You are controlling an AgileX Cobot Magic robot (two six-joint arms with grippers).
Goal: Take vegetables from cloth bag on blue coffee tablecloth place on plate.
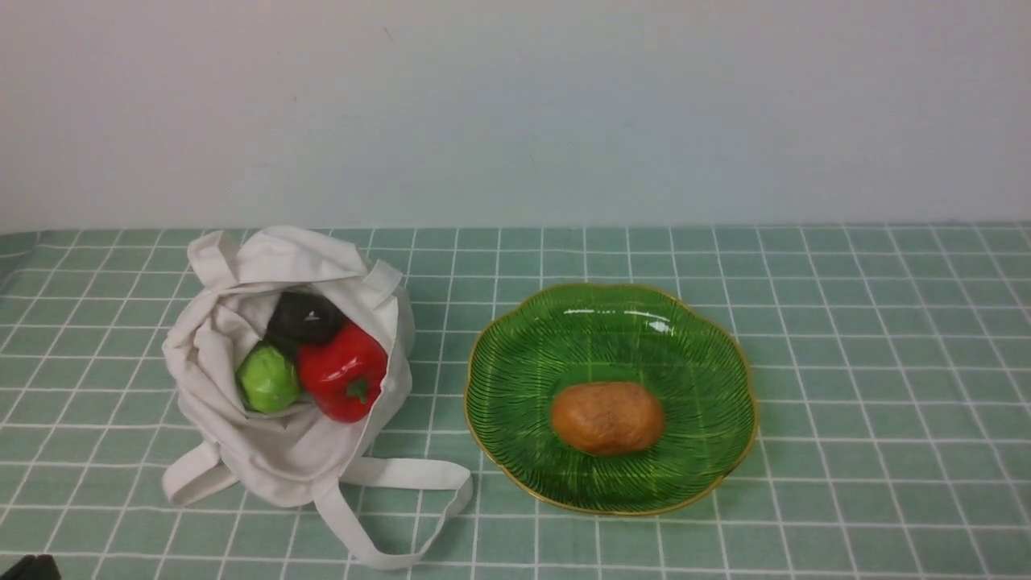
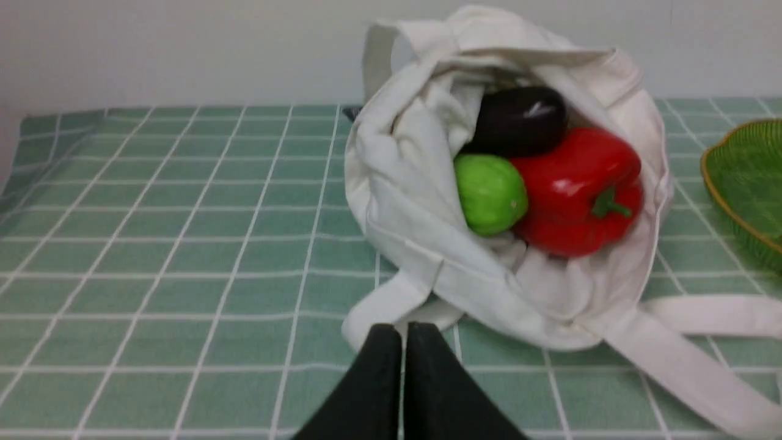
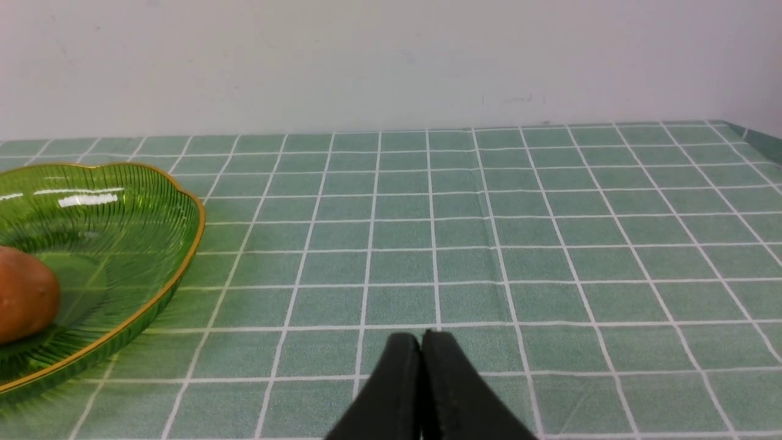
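Red bell pepper (image 2: 577,192) lies in the cloth bag (image 2: 427,244) just beyond the left gripper (image 2: 403,333), jaws closed, empty

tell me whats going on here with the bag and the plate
A two-armed robot is moving toy vegetables from the cloth bag to the green plate. The potato already lies on the plate. The red bell pepper, the light-green vegetable and the near-black one sit in the open bag. Nothing is held: the left gripper and right gripper have their jaws shut, empty, above the tablecloth.
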